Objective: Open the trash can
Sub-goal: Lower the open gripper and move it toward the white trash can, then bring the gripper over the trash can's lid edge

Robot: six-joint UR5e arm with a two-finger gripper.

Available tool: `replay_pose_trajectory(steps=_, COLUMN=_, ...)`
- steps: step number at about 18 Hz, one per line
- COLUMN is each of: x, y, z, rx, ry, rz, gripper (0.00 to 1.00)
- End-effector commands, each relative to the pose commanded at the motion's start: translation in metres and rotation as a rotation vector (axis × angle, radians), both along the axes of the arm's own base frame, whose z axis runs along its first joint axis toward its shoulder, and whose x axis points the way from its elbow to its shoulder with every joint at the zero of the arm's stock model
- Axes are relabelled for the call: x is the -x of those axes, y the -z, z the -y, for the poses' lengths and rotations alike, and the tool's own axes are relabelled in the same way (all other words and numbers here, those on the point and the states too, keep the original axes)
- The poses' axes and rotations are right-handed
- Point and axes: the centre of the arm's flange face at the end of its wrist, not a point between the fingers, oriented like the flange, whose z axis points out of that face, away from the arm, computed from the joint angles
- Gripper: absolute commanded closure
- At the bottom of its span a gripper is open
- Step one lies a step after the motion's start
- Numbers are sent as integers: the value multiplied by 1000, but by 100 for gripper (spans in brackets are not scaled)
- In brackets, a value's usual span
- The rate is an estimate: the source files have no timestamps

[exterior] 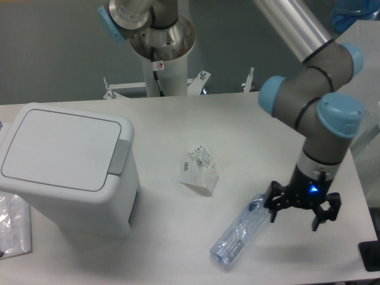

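The trash can point(65, 172) is a large boxy white bin at the left of the table. Its flat white lid point(59, 148) lies shut, and a grey push tab point(120, 155) sits on its right edge. My gripper point(295, 218) hangs at the right front of the table, far to the right of the bin. Its dark fingers point(274, 211) are spread apart and hold nothing. It hovers just right of a clear plastic bottle.
A crushed clear plastic bottle point(240, 233) lies on the table left of the gripper. A crumpled white wrapper point(198, 169) lies mid-table. A clear plastic bag point(13, 228) lies at the bin's front left. The arm's base post point(159, 59) stands at the back.
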Motion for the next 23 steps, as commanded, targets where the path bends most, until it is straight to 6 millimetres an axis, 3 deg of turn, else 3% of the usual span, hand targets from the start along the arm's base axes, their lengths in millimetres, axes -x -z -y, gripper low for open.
replay_pose_trajectory(steps=3, x=-24, y=-6, z=-12, rx=-17, ry=27, rz=-34, gripper=0)
replay_pose_trajectory(steps=10, x=-97, y=-68, z=-36, rx=-43, ry=71, rz=21, gripper=0)
replay_pose_trajectory(steps=17, x=-147, y=-139, z=-27, rx=-198, ry=67, rz=167, gripper=0)
replay_pose_trajectory(steps=19, x=-165, y=-149, z=-30, rx=-224, ry=73, rz=191, gripper=0)
replay_pose_trajectory(steps=23, x=-179, y=-159, z=-25, rx=-248, ry=79, rz=209, gripper=0)
